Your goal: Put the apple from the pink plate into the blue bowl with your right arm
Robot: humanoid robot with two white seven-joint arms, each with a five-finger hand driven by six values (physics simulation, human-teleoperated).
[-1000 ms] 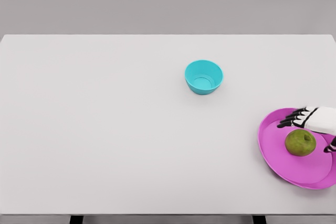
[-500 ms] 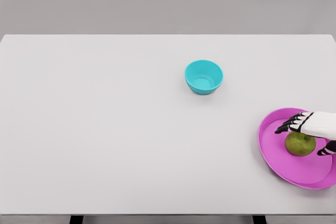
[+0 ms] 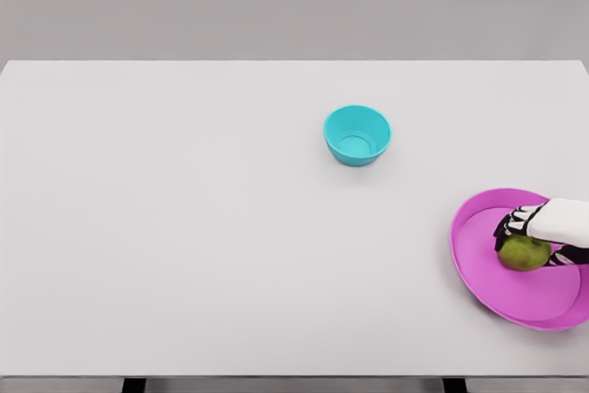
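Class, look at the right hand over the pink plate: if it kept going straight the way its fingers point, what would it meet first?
The right hand points leftward, fingers curled over the green apple. Going on, it would probably first meet the pink plate at its left rim, though height is unclear.

A wide white table [image 3: 184,227] fills most of the view. A blue bowl [image 3: 357,134] stands upright on it, right of the middle. A pink plate [image 3: 479,260] lies near the right edge, well apart from the bowl.

My table [image 3: 184,227] looks smooth and matt white. The bowl [image 3: 357,134] and plate [image 3: 479,264] seem smooth plastic; the apple [image 3: 523,253] is dull-skinned.
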